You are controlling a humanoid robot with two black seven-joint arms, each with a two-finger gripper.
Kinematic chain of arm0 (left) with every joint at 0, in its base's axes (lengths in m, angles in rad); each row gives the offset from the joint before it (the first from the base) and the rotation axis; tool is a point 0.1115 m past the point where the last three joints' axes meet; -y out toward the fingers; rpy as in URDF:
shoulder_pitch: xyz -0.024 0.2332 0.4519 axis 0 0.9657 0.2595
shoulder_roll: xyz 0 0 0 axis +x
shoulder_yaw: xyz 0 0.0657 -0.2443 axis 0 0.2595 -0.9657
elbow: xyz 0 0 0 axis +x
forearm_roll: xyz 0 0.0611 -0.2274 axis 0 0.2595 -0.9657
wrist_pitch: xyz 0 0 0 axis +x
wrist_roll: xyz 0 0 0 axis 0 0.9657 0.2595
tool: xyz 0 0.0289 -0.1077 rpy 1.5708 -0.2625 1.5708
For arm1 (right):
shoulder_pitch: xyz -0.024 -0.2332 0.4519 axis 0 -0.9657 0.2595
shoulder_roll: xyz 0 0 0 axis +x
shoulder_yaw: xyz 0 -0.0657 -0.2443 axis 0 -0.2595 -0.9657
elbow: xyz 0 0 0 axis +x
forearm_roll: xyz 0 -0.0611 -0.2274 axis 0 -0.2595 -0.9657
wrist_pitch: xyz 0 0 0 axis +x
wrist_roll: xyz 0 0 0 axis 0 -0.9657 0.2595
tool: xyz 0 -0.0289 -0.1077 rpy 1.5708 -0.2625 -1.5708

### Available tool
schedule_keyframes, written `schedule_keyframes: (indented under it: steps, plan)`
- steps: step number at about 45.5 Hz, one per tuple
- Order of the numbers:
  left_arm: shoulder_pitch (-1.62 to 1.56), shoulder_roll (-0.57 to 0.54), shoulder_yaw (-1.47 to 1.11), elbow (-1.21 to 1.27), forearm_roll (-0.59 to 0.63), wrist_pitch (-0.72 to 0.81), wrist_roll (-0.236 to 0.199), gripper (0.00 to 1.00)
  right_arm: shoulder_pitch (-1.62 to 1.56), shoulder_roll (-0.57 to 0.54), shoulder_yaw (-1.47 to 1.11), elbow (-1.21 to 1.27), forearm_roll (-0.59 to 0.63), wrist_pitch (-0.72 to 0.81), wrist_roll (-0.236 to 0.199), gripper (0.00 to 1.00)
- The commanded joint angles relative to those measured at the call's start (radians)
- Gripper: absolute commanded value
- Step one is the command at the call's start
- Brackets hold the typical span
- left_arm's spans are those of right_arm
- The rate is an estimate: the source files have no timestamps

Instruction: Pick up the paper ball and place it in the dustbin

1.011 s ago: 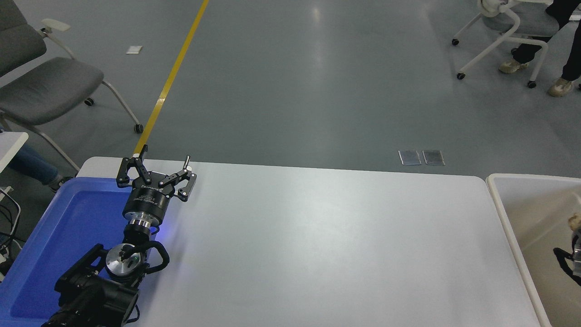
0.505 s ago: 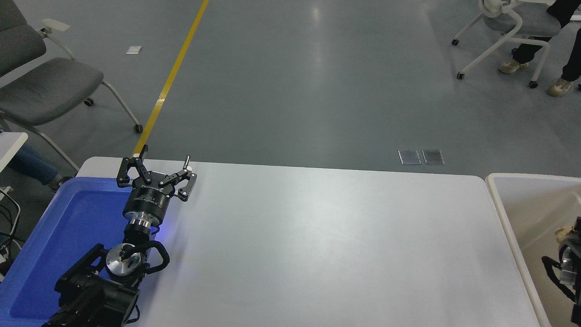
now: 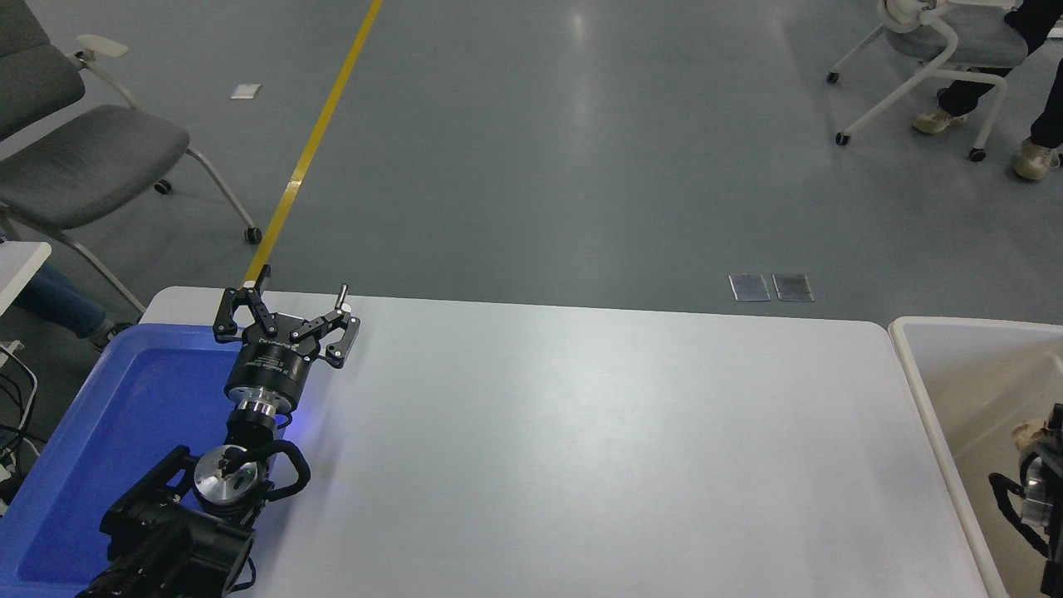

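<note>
The paper ball (image 3: 1028,432), a small tan crumpled wad, shows at the far right edge, inside the cream-white dustbin (image 3: 920,390). My right gripper (image 3: 1045,430) comes in from the right edge over the bin's beige inside and is opening to let go of the ball; most of that arm is cut off by the picture's edge. My left gripper (image 3: 286,306) stands open with nothing between its fingers, parked at the table's far left corner beside the blue tray.
A blue plastic tray (image 3: 124,432) lies along the left edge of the white table (image 3: 581,448). A grey chair (image 3: 83,158) stands on the floor at the far left. A person's legs and a wheeled chair (image 3: 947,41) are at the top right.
My right arm has shifted left and slightly down inside the dustbin, and the paper ball has moved with it. The left arm has not moved.
</note>
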Motion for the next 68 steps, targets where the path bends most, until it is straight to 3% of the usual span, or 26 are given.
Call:
schedule_keyframes:
  steps: [1,35,53,68]
  plan:
    - [0.000,0.000,0.000,0.000,0.000,0.000,0.000,0.99,-0.003,-0.001,0.019,0.000,0.001,0.003,0.000,1.00]
    - [0.000,0.000,0.000,0.000,0.000,-0.001,0.000,0.99,0.231,-0.007,0.001,0.026,-0.015,0.000,0.005,1.00]
    - [0.000,0.000,0.000,0.000,0.000,0.000,0.000,0.99,0.343,-0.107,0.037,0.445,-0.015,0.003,0.012,1.00]
    - [0.000,0.000,0.000,0.000,0.000,0.000,0.000,0.99,0.248,-0.090,0.393,0.781,-0.013,0.095,0.012,1.00]
